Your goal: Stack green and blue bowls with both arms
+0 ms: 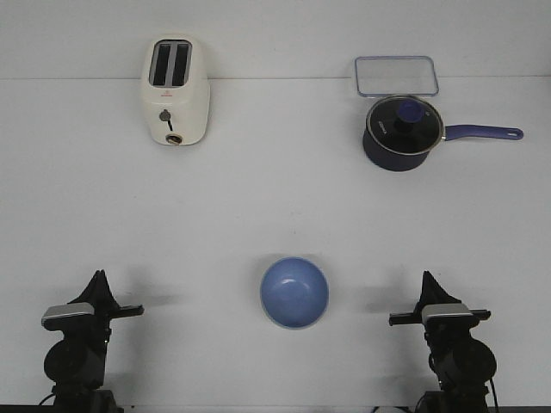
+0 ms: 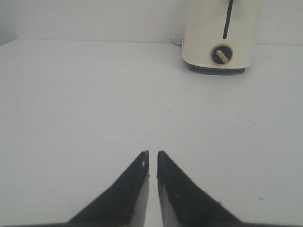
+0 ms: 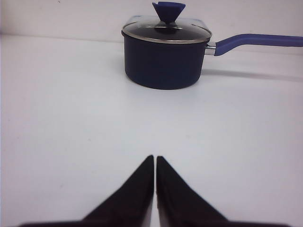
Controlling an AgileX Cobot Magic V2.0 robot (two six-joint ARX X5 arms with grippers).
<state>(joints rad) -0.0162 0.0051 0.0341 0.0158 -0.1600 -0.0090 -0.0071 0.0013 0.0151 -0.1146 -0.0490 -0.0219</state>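
The periwinkle blue bowl sits upright on the white table near the front, midway between my two arms. No pale green bowl shows in any view. My left gripper rests at the front left, well to the left of the bowl; in the left wrist view its jaws are shut and empty. My right gripper rests at the front right, well to the right of the bowl; in the right wrist view its jaws are shut and empty.
A cream toaster stands at the back left and also shows in the left wrist view. A dark blue lidded saucepan stands at the back right, handle pointing right, seen too in the right wrist view. A clear rectangular lid lies behind it.
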